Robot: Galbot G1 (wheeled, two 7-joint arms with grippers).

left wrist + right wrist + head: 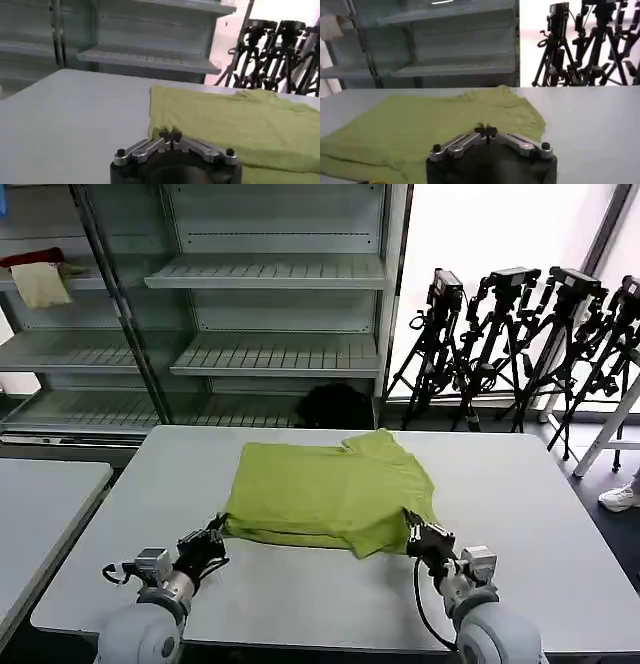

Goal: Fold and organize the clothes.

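Progress looks partial: lime-green short-sleeved cotton T-shirt (328, 495) lies mid-table on the grey rectangular tabletop (520, 484), already doubled over once, layered hem along the near edge, one sleeve poking out at the far side; judging by its width, further folds and tidying remain. Left gripper (212, 536) sits at the shirt's near left corner, fingers pressed together in the left wrist view, apparently on that corner's cloth edge. Right gripper (417, 536) is at the near right corner, fingers likewise closed, apparently pinching the fabric. Metal shelving unit (270, 284) stands behind, a cream cloth (40, 282) on it; black camera tripods (520, 344) cluster far right. Nothing obstructs the table
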